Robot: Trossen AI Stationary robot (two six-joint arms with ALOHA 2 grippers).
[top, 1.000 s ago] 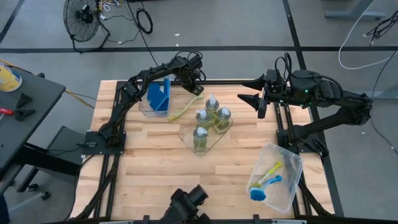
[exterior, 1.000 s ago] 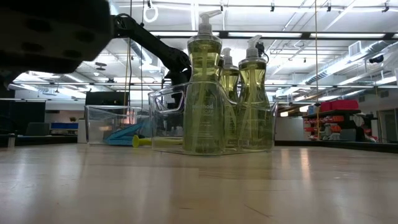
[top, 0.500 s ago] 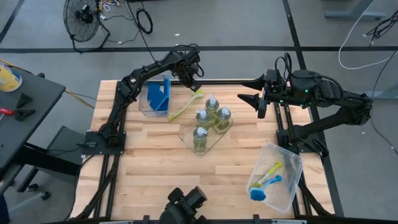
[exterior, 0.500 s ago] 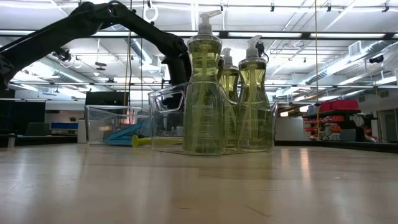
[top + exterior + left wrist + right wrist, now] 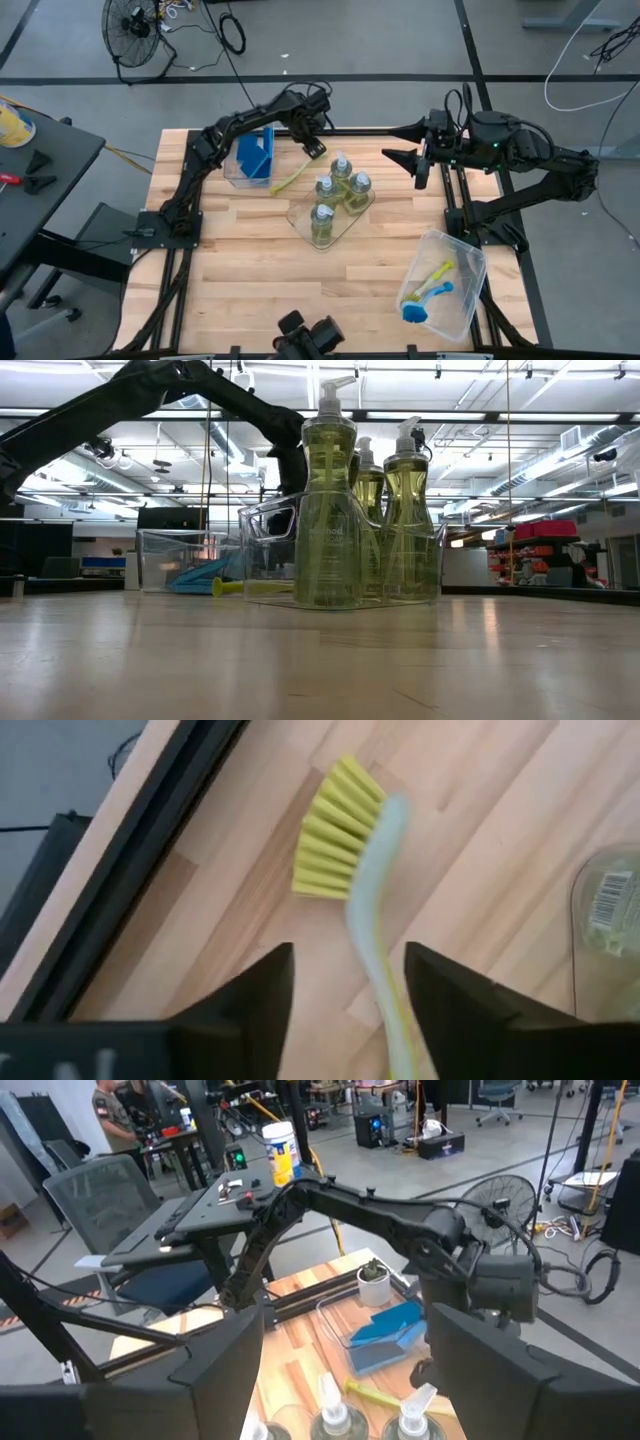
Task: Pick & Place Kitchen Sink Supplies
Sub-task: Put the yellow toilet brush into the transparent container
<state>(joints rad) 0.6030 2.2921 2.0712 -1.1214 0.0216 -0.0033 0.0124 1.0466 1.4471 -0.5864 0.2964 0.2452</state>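
Yellow-green dish brush (image 5: 296, 170) lies flat on the bench (image 5: 240, 260), its bristle head toward the far edge and its handle running back beside the clear bin (image 5: 232, 172) that holds the blue sponges (image 5: 256, 154). The left gripper (image 5: 313, 146) hangs right above the brush head; in the left wrist view its two dark fingers (image 5: 262, 982) stand apart on either side of the handle (image 5: 375, 950) without touching it — released, grasping nothing.

Four clear bottles of yellow-green liquid (image 5: 335, 192) stand upright, packed together in a clear flat tray (image 5: 300, 215) at the middle of the bench, just beside the brush's handle end. In the low view they fill the centre, pump tops up (image 5: 330, 500), with the brush (image 5: 240, 587) lying behind them.

The right gripper (image 5: 400, 143) waits near the far right edge of the bench, its fingers spread wide and empty. A second clear bin (image 5: 470, 262) sits at the near right corner — inside it lie a blue brush (image 5: 422, 301) and another yellow-green brush (image 5: 436, 271).
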